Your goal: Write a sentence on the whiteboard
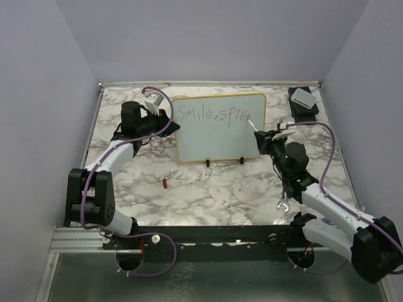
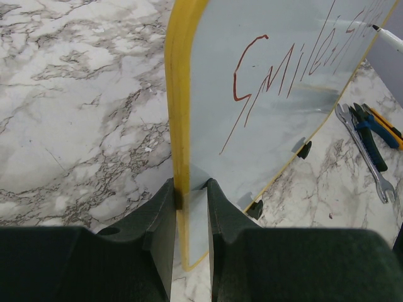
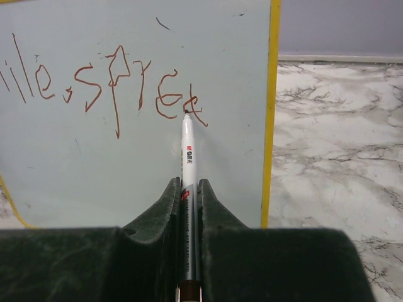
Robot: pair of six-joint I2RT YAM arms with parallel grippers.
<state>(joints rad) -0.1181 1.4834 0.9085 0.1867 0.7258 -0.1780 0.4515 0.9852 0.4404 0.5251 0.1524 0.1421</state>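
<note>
You've got the whiteboard (image 1: 220,141) standing upright on its long edge, on two small black feet (image 1: 208,162), mid-table (image 1: 208,189) toward the far side, face toward the arm bases. It's a rounded-corner rectangle with a pale grey-white glossy face and a thin yellow-orange rim. The left wrist view looks along its left edge (image 2: 179,126); the right wrist view sees its face square-on (image 3: 94,170).

The sentence (image 1: 214,114) is unfinished: one line across the upper part of the face, reading "Smile, spre" plus a partial next letter. The strokes are thin, uneven and slanted, dark from above and reddish-brown up close (image 3: 119,88). The "S" sits near the left rim (image 2: 245,69), and the last stroke is close to the right rim. The lower half of the face is blank.
</note>
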